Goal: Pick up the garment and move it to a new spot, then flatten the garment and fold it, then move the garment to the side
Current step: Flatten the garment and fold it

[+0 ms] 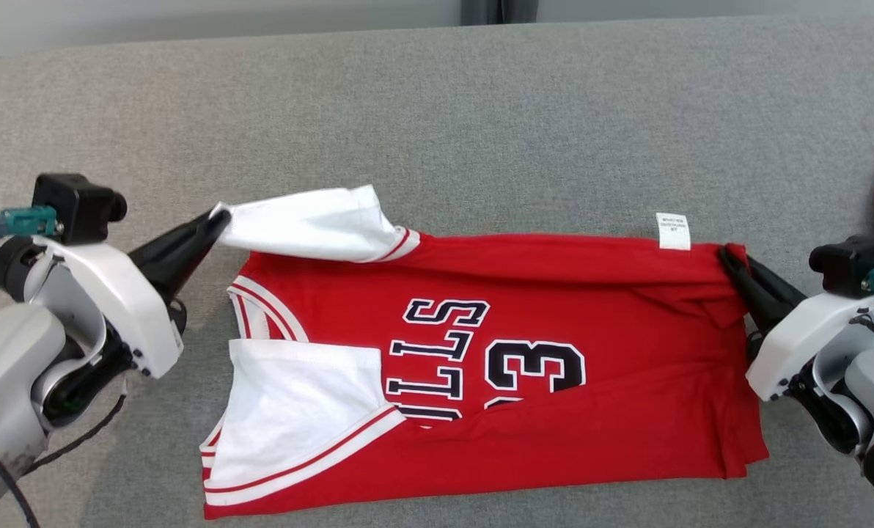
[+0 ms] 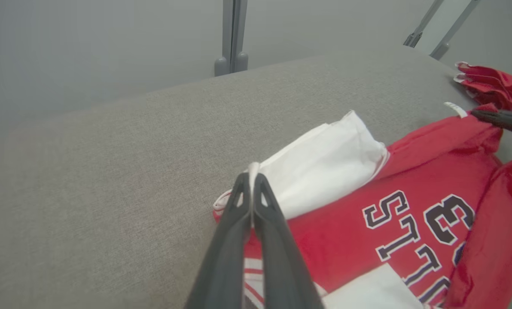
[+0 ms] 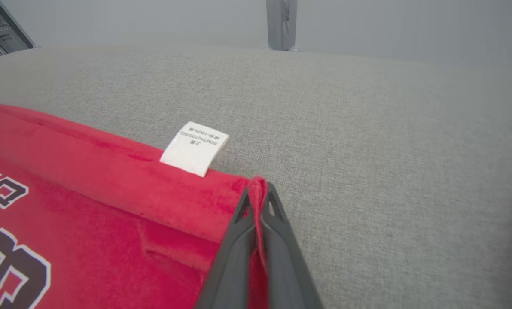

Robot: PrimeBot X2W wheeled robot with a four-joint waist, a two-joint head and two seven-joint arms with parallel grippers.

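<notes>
Head view: garment (image 1: 598, 433) lies spread on the grey counter (image 1: 481, 110), near edge apparently folded in. Left end effector (image 1: 215, 218) is clamped on the far white sleeve (image 1: 312, 224), right end effector (image 1: 727, 257) on the far hem corner (image 1: 701, 265). Judged left to do: far-side fold, further folds, shift aside.

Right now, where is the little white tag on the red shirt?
In the head view, the white tag pokes out from the far edge of the red jersey, on the right, beside the right gripper.
</notes>
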